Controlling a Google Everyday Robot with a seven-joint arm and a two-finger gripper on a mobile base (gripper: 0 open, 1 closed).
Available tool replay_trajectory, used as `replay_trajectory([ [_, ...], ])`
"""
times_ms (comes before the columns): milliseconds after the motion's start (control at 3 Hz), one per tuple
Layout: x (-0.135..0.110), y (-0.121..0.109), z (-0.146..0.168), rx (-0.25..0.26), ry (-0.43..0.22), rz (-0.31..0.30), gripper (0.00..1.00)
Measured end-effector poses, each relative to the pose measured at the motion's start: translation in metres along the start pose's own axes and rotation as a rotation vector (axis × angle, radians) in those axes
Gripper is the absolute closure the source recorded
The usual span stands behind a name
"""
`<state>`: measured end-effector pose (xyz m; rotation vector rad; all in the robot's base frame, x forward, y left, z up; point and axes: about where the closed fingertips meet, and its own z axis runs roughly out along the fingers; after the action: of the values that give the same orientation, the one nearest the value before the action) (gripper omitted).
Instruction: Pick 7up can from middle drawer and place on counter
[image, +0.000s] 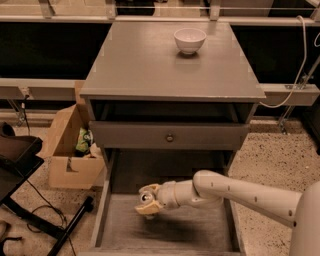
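The middle drawer (195, 231) is pulled out at the bottom of the cabinet, its wood-grain floor showing. My gripper (147, 200) reaches in from the right, over the drawer's left part. Its tan fingers (151, 189) are shut on the 7up can (146, 198), whose silver top faces the camera. The can looks tilted and just above the drawer floor. The counter (145, 65) is the grey top of the cabinet, above and behind the gripper.
A white bowl (189, 40) stands at the back of the counter. A shut drawer front with a round knob (170, 136) overhangs the open drawer. An open cardboard box (70, 150) and black equipment (17, 155) stand on the floor at left. A cable (300, 65) hangs at right.
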<state>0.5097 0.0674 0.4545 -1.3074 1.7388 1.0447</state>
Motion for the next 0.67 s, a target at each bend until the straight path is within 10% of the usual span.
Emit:
replay_trajectory([
  [667, -0.151, 0.039, -0.016, -0.058, 0.089, 0.081, 1.0],
])
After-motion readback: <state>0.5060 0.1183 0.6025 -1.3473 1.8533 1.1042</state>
